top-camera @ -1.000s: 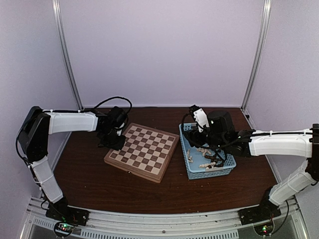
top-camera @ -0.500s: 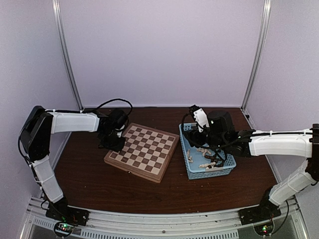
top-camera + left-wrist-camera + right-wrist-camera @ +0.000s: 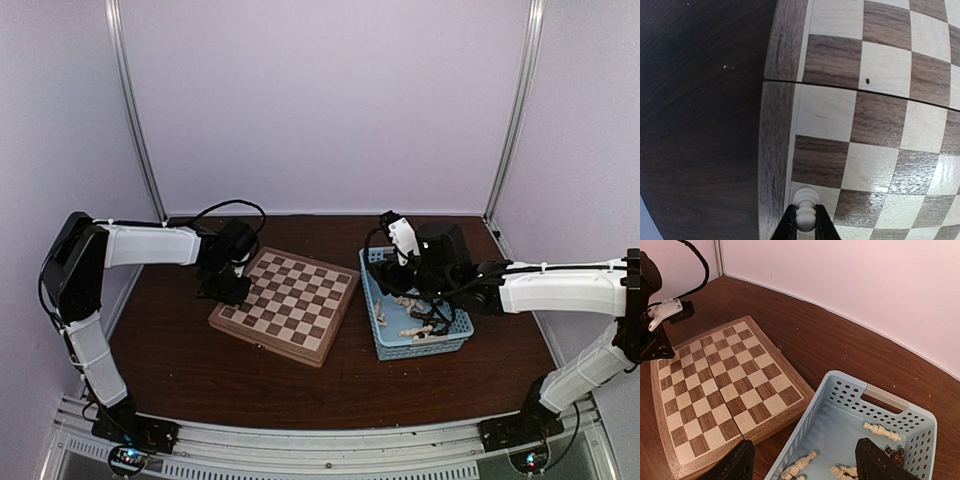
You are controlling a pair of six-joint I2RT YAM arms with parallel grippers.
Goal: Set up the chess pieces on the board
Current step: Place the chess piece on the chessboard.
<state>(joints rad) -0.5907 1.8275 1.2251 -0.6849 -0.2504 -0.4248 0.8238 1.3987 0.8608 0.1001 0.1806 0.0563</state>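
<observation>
The board [image 3: 290, 305] lies left of centre on the dark table. My left gripper [image 3: 228, 288] hangs over its far left edge. In the left wrist view this gripper [image 3: 805, 225] is shut on the round head of a cream-white pawn [image 3: 805, 205], which stands upright on a light square at the rim of the board [image 3: 880, 120]. My right gripper [image 3: 384, 259] hovers open over the light-blue basket [image 3: 455, 335]. Its dark fingers [image 3: 735, 465] stand wide apart above several cream chess pieces [image 3: 882, 430] and a dark one [image 3: 895, 454] lying inside.
The basket [image 3: 840, 405] sits close against the board's right side [image 3: 775, 420]. White walls and metal posts [image 3: 135, 110] enclose the table at the back and sides. Bare dark tabletop [image 3: 250, 385] lies between the board and the arm bases.
The left jaws have drawn in a little tighter on the pawn's head, and the left wrist has shifted slightly. The right arm has stayed still.
</observation>
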